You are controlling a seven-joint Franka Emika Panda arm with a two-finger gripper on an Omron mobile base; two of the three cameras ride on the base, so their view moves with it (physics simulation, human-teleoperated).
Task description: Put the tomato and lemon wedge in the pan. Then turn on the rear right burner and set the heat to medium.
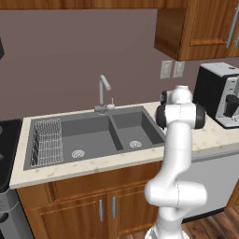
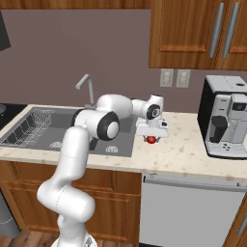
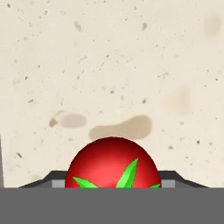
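Observation:
The tomato (image 3: 113,164), a glossy red ball with green leaves on top, sits on the beige speckled counter (image 2: 185,152) just right of the sink. My gripper (image 2: 151,136) points straight down over the tomato (image 2: 151,140). In the hand view the two dark fingertips (image 3: 48,180) press against its left and right sides, so my gripper (image 3: 113,181) is shut on the tomato. Whether it still rests on the counter I cannot tell. The lemon wedge, the pan and the rear right burner are out of view.
A grey double sink (image 1: 93,135) with a wire rack (image 1: 46,140) and a faucet (image 1: 102,93) lies left of the gripper. A coffee machine (image 2: 226,116) stands at the counter's right end. The black cooktop's edge (image 1: 7,149) shows far left. Wall cabinets hang overhead.

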